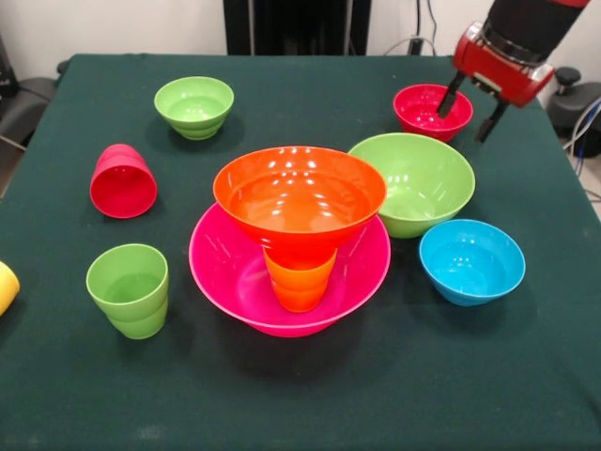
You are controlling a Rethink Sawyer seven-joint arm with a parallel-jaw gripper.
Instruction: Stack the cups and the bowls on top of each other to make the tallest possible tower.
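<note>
The very large pink bowl point(218, 272) sits mid-table with the orange cup point(299, 282) upright in it and the large orange bowl point(299, 197) resting on that cup. The large green bowl point(413, 183) touches the pile's right side. The small blue bowl point(471, 261), small green bowl point(194, 105) and upright green cup point(129, 289) stand apart. The red cup point(122, 181) lies on its side. The yellow cup point(5, 287) is cut off at the left edge. My gripper point(471, 108) is open and straddles the right rim of the small red bowl point(424, 111), with one finger inside it.
The table is covered in a dark green cloth point(310, 395). The robot's black pedestal point(296, 26) stands at the far side. Cables and dark equipment point(575, 108) lie beyond the table's right edge.
</note>
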